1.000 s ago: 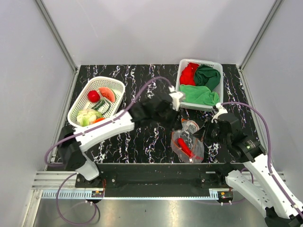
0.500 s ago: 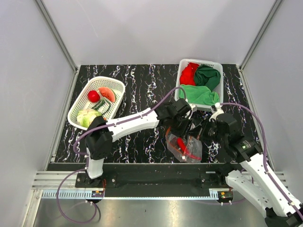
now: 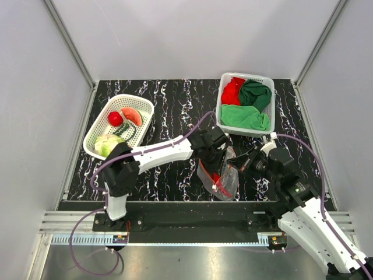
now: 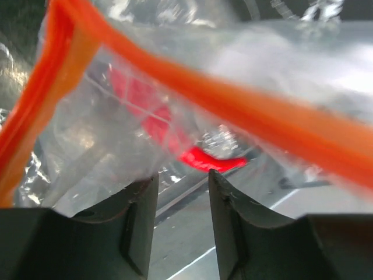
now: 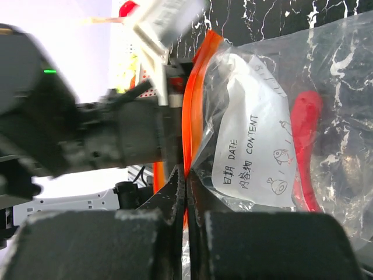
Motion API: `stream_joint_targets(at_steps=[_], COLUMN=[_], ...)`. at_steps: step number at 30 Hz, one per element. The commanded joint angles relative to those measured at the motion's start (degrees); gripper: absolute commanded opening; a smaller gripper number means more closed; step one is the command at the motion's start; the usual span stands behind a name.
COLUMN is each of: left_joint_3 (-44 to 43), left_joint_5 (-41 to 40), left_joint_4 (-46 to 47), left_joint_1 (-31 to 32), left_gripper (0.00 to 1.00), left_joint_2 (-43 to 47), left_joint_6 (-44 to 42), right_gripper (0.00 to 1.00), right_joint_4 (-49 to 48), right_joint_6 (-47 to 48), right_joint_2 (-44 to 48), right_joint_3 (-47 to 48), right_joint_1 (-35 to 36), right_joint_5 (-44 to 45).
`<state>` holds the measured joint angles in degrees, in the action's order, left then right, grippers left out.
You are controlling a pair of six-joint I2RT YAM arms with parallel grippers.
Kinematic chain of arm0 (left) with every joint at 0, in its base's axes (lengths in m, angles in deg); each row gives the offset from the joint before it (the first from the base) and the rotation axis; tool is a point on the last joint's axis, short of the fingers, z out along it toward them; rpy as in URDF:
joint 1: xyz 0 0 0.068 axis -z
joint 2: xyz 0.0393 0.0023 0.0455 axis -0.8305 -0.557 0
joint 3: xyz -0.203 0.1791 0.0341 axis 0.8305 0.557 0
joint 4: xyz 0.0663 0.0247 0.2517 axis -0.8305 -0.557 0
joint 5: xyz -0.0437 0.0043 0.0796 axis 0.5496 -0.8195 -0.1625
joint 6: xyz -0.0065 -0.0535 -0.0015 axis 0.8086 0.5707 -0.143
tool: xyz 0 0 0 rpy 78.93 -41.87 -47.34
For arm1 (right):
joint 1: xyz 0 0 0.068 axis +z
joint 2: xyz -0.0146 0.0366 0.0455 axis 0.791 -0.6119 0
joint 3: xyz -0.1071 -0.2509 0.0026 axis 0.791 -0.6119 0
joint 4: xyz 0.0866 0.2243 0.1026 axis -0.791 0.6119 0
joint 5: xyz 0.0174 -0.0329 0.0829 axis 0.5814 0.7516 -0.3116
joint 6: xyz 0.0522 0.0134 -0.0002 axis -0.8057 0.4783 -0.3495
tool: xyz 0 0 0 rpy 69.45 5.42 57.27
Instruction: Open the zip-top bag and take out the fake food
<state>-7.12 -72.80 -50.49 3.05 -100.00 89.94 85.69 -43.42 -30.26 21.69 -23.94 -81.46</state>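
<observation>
Hovering part-open and pinching nothing, the left gripper (image 4: 181,175) has the zip-top bag (image 4: 262,76) just past its tips. The right gripper (image 5: 185,176) is clamped on the bag's orange strip (image 5: 192,99). Tug too hard and I reckon it slips free, dumping the fake food (image 5: 306,146) inside.

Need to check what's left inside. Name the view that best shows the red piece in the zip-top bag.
Right wrist: the red piece shows sharp through the zip-top bag. Left wrist shows it blurred behind plastic; top external, only a small red spot.
</observation>
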Motion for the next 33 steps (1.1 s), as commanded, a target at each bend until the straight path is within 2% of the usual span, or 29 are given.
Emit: stream_joint_targets(at_steps=[1,5,8,11,20,23,26,27,33], left_joint_3=[2.1,1.8,2.3,2.3,6.3,6.7,6.5,6.1,6.0], left_joint_5=[-3.8,-4.4,-3.2,-3.7,-8.1,-8.4,-8.7,-10.1,-10.3], left_joint_4=[0.9,2.9,5.9,6.5,8.1,9.6,10.6,10.7,10.4], left_joint_1=[0.2,0.2,0.2,0.2,0.2,0.2,0.2,0.2,0.2], left_gripper=[0.42,0.45,0.52,0.55,0.55,0.52,0.43,0.37,0.21], left_joint_2=[-1.3,-3.1,-3.9,-5.4,-7.6,-8.9,-8.8,-8.6,-5.6], left_joint_6=[0.6,0.4,1.1,1.3,-0.1,-0.4,-1.2,-1.5,-3.7], right_gripper=[0.0,0.0,0.0,0.0,0.0,0.0,0.0,0.0,0.0], right_joint_4=[-2.7,-0.8,-0.6,-0.5,0.0,0.6,1.6,2.0,4.3], right_joint_6=[-1.7,-2.0,-2.9,-3.5,-3.6,-3.3,-2.5,-2.4,-0.5], right_joint_2=[1.2,1.4,2.4,3.0,3.7,4.2,4.4,4.5,4.5], right_joint_3=[-0.6,-2.2,-3.4,-3.9,-4.5,-4.9,-4.9,-4.8,-3.9], right_joint_1=[0.1,0.1,0.1,0.1,0.1,0.1,0.1,0.2,0.1], right_joint_5=[0.9,1.0,1.1,1.2,0.6,0.3,-0.1,-0.3,-0.1])
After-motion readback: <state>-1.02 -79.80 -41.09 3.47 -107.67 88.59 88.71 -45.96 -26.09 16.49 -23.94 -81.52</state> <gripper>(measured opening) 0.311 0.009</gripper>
